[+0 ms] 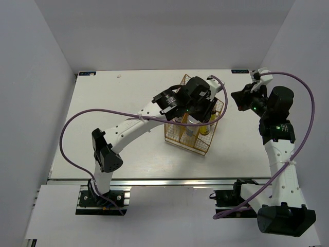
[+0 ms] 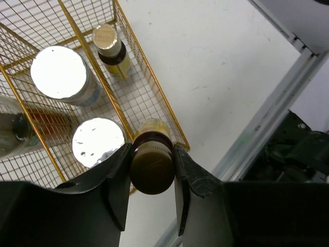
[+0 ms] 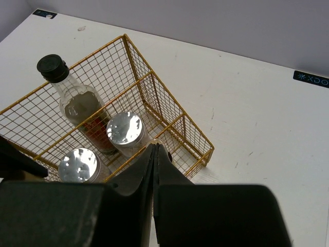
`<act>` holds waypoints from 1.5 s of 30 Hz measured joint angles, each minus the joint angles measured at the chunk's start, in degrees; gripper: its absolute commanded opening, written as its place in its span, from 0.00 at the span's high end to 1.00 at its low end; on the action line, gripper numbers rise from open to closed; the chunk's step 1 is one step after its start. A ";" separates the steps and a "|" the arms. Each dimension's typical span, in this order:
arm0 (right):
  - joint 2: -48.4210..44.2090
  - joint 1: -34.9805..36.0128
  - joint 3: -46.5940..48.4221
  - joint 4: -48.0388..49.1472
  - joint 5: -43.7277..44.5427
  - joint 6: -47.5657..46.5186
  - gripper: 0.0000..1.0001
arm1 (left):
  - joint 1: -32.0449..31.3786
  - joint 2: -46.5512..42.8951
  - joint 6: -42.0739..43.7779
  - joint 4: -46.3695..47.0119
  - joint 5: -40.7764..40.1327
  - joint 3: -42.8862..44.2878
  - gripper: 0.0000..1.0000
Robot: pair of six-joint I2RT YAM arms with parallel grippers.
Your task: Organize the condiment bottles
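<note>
My left gripper (image 2: 152, 154) is shut on the dark cap of an amber-yellow bottle (image 2: 152, 167), held upright at the corner compartment of the gold wire basket (image 2: 149, 72); I cannot tell whether it rests on the bottom. In the basket stand a second amber bottle (image 2: 109, 43), two white cylinders with silver lids (image 2: 58, 72) (image 2: 97, 141) and the taller clear bottle with the red label (image 2: 20, 128). In the top view the left gripper (image 1: 202, 116) is over the basket (image 1: 177, 139). My right gripper (image 3: 156, 149) is shut and empty, hovering right of the basket (image 1: 236, 96).
The basket (image 3: 154, 74) stands mid-table, with the clear bottle's black cap (image 3: 51, 67) at its far side. The left arm's purple cable (image 1: 103, 113) loops over the table's left half. Grey walls close off the back and sides.
</note>
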 measured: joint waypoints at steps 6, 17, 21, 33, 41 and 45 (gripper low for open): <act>0.00 -1.18 -0.22 -0.04 -0.02 1.44 1.00 | 0.00 1.60 2.10 1.92 -2.16 0.00 1.00; 0.07 -2.03 -1.27 -0.07 -0.22 2.47 1.00 | 0.00 1.99 4.59 4.52 -2.54 -0.55 1.00; 0.31 -2.32 -1.44 -0.11 -0.22 2.54 1.00 | 0.00 3.21 4.81 5.68 -2.45 -0.72 1.00; 0.37 -2.86 -2.25 -0.04 -0.26 3.13 1.00 | 0.00 6.51 5.09 6.97 -0.94 -4.42 1.00; 0.42 -3.17 -2.25 -0.02 -0.66 3.78 1.00 | 0.00 6.64 5.16 7.78 1.14 -6.27 0.98; 0.46 -3.23 -2.25 0.00 -0.92 3.80 1.00 | 0.00 6.64 5.14 8.33 1.79 -6.36 0.90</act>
